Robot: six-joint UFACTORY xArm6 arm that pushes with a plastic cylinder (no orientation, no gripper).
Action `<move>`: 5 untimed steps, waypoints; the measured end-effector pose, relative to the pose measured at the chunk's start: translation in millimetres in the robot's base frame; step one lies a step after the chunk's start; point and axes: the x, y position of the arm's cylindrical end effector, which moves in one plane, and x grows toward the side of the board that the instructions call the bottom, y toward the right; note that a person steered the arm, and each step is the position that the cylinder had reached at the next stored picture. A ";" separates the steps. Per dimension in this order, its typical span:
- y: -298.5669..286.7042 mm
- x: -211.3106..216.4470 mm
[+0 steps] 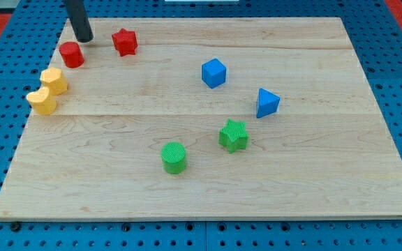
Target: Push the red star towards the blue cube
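Blue pegboard frames a pale wooden counter whose planks run across the view. My tip touches down near the view's top left corner, just above and right of the red cylinder and a little apart to the left of the red star. As the end effector is only a plain dark rod, it has no jaws to spread or press together, and it pinches nothing. From the red star, the blue cube sits well apart, towards the view's right and somewhat lower. Farther right and lower lies a blue pyramid-like block. Near the left edge, two yellow blocks of rounded shape sit touching each other. Towards the view's bottom stand a green star and, to its left, a green cylinder.
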 end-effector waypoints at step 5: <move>87.4 34.9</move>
